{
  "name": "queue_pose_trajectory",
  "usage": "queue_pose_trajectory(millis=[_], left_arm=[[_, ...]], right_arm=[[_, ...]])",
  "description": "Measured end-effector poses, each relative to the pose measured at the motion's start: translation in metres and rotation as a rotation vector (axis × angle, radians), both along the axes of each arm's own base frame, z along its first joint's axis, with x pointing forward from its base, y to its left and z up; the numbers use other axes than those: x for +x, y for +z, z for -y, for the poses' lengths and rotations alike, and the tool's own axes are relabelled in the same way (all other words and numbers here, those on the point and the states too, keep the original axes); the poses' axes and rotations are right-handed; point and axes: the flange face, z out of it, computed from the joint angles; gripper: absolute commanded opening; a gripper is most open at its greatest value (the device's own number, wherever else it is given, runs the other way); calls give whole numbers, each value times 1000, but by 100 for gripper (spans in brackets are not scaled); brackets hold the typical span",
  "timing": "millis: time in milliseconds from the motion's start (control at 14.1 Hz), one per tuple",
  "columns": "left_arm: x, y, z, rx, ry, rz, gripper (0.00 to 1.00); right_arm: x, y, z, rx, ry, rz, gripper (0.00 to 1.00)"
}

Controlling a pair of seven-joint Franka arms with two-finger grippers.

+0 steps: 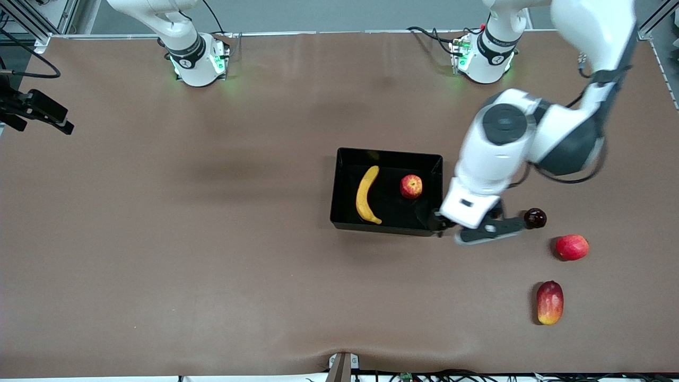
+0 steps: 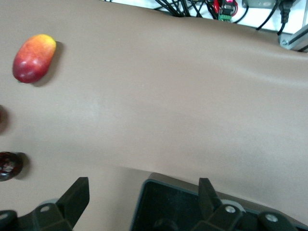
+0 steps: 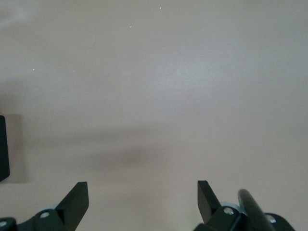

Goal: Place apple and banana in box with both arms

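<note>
The apple and banana lay in the box mid-tabletop, so placing looked finished. The left hand hovered spread and empty over the box's corner; the right hand, spread, waited over bare tabletop. Next: withdraw.

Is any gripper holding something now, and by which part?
Nothing is held. The left gripper and right gripper are open and empty; the banana and apple lie in the box.
</note>
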Motion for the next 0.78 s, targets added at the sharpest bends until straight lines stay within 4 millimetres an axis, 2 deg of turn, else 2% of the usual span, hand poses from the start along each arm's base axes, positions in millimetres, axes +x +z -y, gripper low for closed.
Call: queue_pose_trajectory(millis=[284,497,782], left_arm=[[0,54,-70,-31,-19,-41,100],[-16,95,-121,-10,-51,-84,100],[-52,145,-157,44,-87,-106,100]], right_arm=[[-1,1,0,0,0,-2,100],[-1,13,1,-4,-2,23,100],[-2,22,4,-11,-7,41,100]])
